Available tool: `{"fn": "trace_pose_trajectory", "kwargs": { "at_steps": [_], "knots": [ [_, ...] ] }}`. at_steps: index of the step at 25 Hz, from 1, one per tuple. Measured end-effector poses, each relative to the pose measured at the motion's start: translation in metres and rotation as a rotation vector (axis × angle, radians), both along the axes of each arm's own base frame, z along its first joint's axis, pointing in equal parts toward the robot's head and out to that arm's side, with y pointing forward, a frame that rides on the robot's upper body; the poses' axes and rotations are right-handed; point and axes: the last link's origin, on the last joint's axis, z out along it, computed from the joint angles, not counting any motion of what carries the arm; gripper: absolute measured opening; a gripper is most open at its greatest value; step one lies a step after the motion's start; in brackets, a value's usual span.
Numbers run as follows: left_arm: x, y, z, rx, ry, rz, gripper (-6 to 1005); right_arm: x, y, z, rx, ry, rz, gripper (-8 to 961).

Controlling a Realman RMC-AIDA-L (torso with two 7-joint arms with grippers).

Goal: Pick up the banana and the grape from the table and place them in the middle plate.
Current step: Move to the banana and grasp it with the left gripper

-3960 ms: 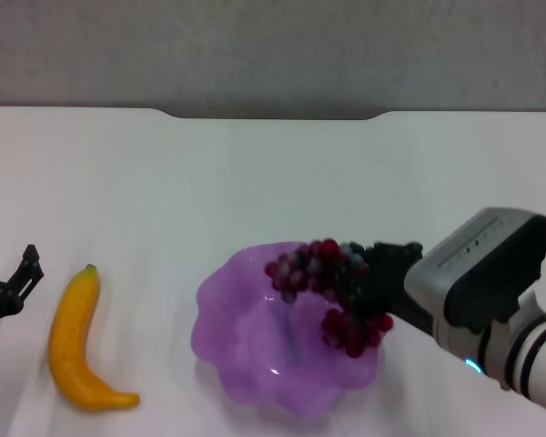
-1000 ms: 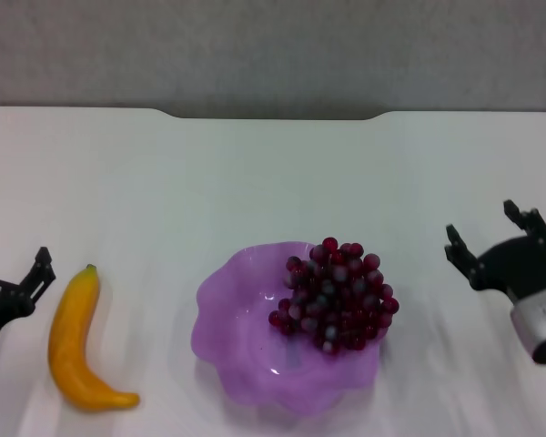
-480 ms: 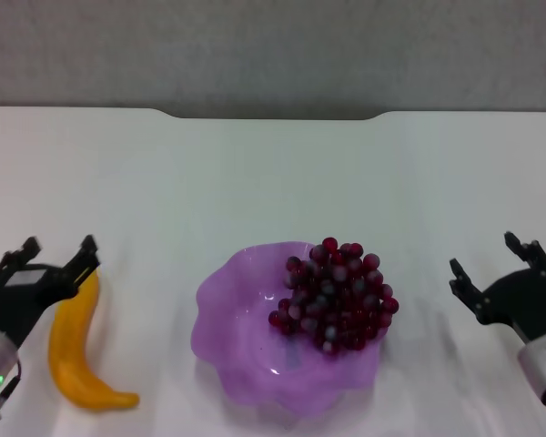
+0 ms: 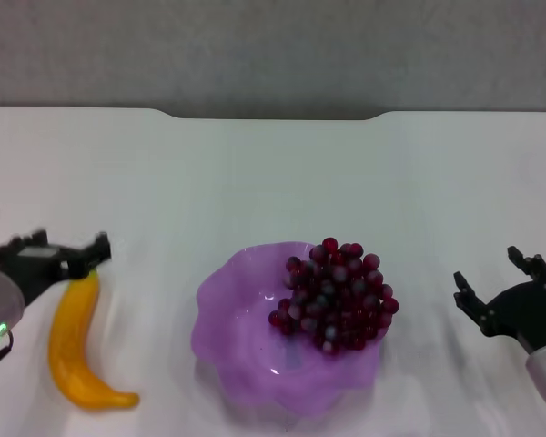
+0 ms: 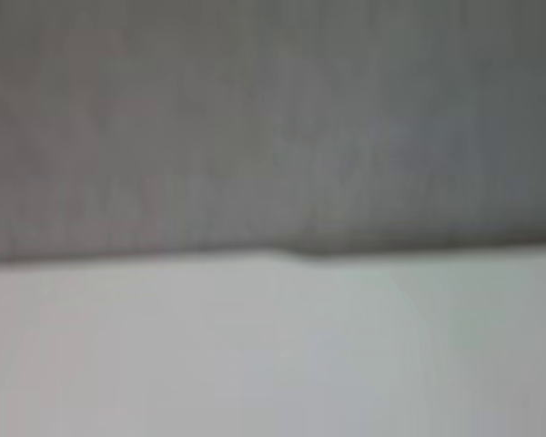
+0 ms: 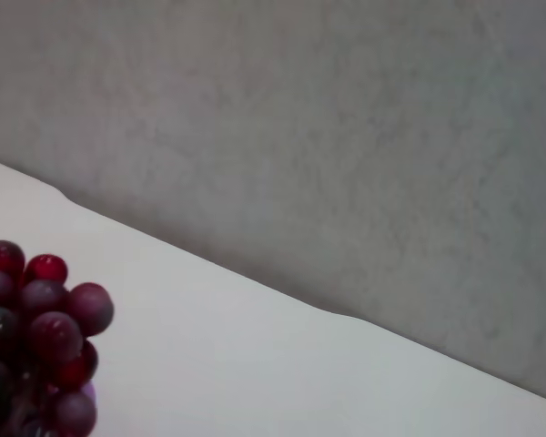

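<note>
The grape bunch [image 4: 336,294] lies in the right half of the purple scalloped plate [image 4: 232,346] at the table's front middle; part of it shows in the right wrist view [image 6: 36,337]. The orange-yellow banana [image 4: 75,348] lies on the white table [image 4: 273,182] left of the plate. My left gripper [image 4: 56,250] is open and hovers over the banana's far tip. My right gripper [image 4: 508,280] is open and empty, right of the plate and clear of it.
The table's notched far edge [image 4: 273,115] meets a grey wall [image 4: 273,45]. The left wrist view shows only the wall [image 5: 273,118] and the tabletop [image 5: 273,346].
My right gripper let go of the grape bunch in the plate and drew back to the right. My left gripper moved in from the left to above the banana's far tip.
</note>
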Motion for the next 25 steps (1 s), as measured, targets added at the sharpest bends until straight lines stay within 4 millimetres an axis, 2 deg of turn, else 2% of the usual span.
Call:
{"fn": "trace_pose_trajectory", "kwargs": {
  "at_steps": [4,8,25],
  "knots": [
    [0.005,0.002,-0.002,-0.15,0.014,0.098,842,-0.001,0.001,-0.002,-0.011,-0.006,0.007,820],
    [0.005,0.007,0.0,-0.227,0.025,0.167,841,0.0,0.001,-0.003,-0.018,-0.01,0.002,820],
    [-0.023,0.0,-0.006,-0.215,0.031,0.276,839,0.0,0.001,-0.003,-0.019,-0.009,0.0,820]
  ]
}}
